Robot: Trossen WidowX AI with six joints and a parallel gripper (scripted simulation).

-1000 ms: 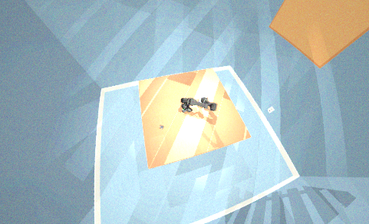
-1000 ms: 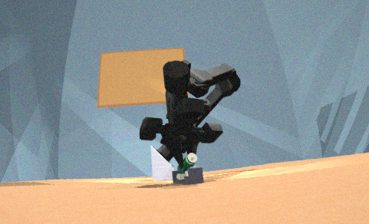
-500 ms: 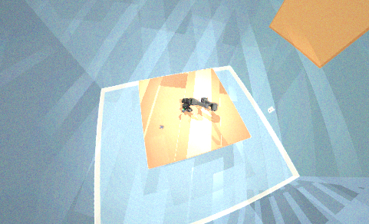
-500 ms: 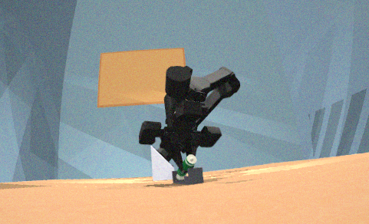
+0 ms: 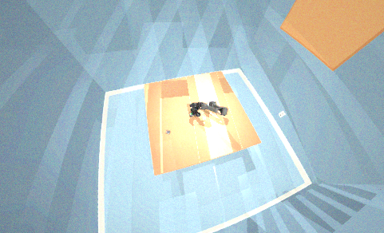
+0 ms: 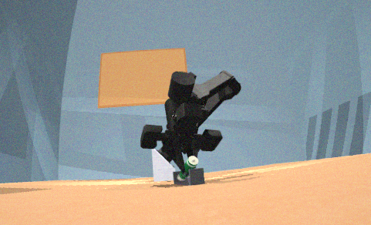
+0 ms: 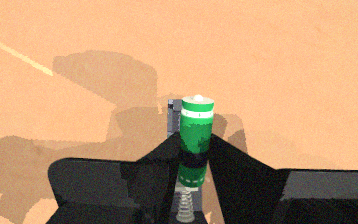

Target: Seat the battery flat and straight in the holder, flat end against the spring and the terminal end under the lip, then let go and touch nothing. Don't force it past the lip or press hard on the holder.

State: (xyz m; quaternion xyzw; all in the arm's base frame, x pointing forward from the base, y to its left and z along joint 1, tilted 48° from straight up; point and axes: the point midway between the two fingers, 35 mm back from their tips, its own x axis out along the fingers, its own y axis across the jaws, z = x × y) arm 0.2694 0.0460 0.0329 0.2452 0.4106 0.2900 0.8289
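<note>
The green battery (image 6: 188,168) (image 7: 196,127) is held tilted, its white terminal end raised toward the exterior camera and its flat end low in the dark grey holder (image 6: 197,176) (image 7: 173,119). My gripper (image 6: 185,165) (image 7: 193,138) is shut on the battery around its dark band. In the wrist view the coil spring (image 7: 185,206) shows just below the flat end; whether they touch is unclear. The terminal end stands above the holder, not under the lip. The battery hides most of the holder's inside in the wrist view.
A pale wedge-shaped piece (image 6: 161,169) stands left of the holder in the exterior view. A small dark object (image 5: 168,132) lies on the wooden table top (image 5: 176,149), apart from the arm. An orange panel (image 5: 340,28) (image 6: 136,78) is in the background.
</note>
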